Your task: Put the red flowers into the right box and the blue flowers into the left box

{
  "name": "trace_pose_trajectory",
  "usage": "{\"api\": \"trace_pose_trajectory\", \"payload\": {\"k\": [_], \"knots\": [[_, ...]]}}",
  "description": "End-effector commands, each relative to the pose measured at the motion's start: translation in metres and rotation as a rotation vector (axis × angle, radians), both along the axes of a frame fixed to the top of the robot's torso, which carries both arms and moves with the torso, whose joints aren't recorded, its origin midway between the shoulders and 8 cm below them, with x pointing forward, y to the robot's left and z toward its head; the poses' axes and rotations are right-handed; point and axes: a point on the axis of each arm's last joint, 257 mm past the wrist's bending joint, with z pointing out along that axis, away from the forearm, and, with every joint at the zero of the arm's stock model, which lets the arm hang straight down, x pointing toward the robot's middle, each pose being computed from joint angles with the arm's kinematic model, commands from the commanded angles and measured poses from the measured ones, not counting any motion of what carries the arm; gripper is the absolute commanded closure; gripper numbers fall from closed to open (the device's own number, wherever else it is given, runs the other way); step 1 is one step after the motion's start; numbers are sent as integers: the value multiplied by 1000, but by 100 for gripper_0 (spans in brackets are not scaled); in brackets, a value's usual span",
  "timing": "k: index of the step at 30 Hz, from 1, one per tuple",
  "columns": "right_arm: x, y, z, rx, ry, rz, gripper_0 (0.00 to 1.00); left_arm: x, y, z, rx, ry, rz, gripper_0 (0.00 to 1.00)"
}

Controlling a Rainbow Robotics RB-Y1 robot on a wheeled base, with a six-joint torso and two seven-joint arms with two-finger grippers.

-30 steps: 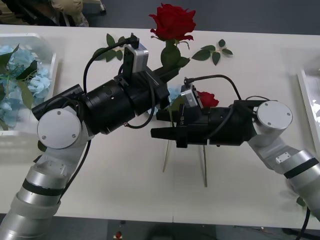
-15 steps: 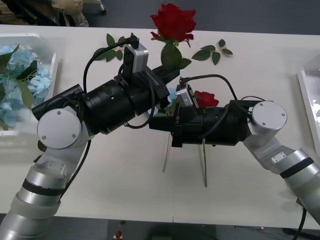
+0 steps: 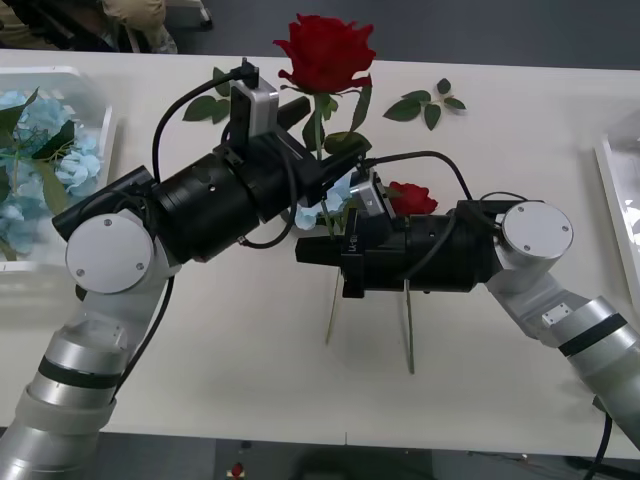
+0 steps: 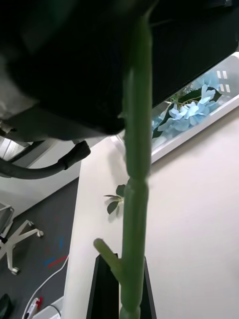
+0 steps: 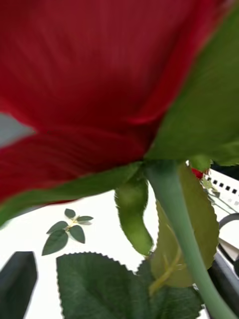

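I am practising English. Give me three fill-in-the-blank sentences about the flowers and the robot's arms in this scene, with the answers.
1. The right pincer holds up a rose whose head is ___.
2. The blue flowers lie in the box on the robot's ___ side.
3. The right pincer grips that rose's thin green ___.
Missing words: red; left; stem.

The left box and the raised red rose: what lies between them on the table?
In the front view, the left arm's black forearm spans from near the left box to the red rose; a green leaf sprig lies behind it.
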Motion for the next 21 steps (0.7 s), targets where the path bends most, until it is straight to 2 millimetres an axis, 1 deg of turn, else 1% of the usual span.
{"api": "trace_pose_trajectory", "payload": {"k": [1, 7, 10, 12, 13, 15, 16, 18, 19, 21], "knots": [[10, 6, 23, 31, -43, -18, 100, -21, -29, 15, 25, -61, -77, 0], [28, -16, 20, 0, -59, -79, 100, -21, -29, 15, 25, -61, -77, 0], [37, -32, 21, -20, -74, -106, 100, -21, -29, 15, 25, -61, -77, 0], [44, -48, 19, -37, -61, -133, 100, -21, -29, 15, 25, -61, -77, 0], [46, -51, 19, -41, -55, -139, 100, -21, -29, 15, 25, -61, -77, 0], [54, -69, 20, -56, -38, -171, 100, -21, -29, 15, 25, -61, -77, 0], [56, -73, 20, -62, -33, -178, 100, -21, -29, 15, 25, -61, -77, 0], [64, -92, 19, -72, -6, -216, 100, -21, -29, 15, 25, -61, -77, 0], [66, -97, 19, -73, 3, -229, 100, -21, -29, 15, 25, -61, -77, 0], [73, -120, 16, -88, 26, -275, 100, -21, -29, 15, 25, -61, -77, 0]]}}
